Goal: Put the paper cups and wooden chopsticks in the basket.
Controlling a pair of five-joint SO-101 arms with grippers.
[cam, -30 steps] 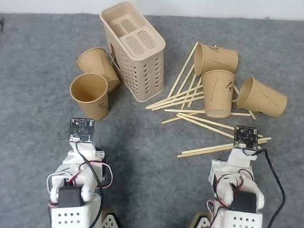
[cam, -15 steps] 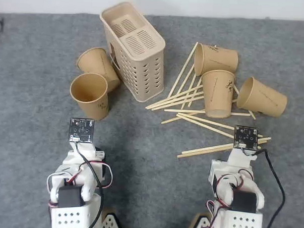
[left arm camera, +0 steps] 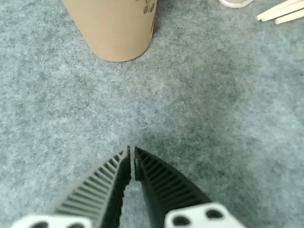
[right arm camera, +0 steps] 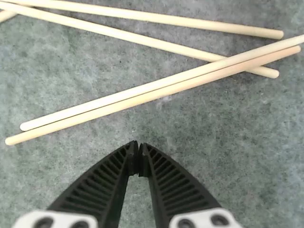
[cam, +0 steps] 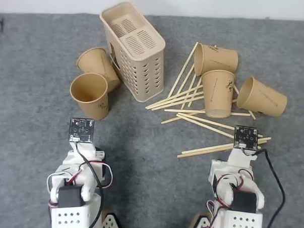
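Observation:
A beige slotted basket (cam: 132, 50) stands upright on the grey mat. Two paper cups (cam: 90, 94) (cam: 97, 65) rest to its left, three more (cam: 215, 58) (cam: 217, 92) (cam: 261, 97) to its right. Several wooden chopsticks (cam: 202, 118) are scattered under and around the right-hand cups. My left gripper (left arm camera: 131, 153) is shut and empty above bare mat, just short of the nearest cup (left arm camera: 114, 26). My right gripper (right arm camera: 138, 147) is shut and empty, close to a pair of chopsticks (right arm camera: 156, 90).
Both arms sit at the near edge, the left arm (cam: 79, 171) and the right arm (cam: 237, 183). Open grey mat (cam: 140, 144) spreads between them and the basket. A black cable (cam: 277, 185) runs along the right arm.

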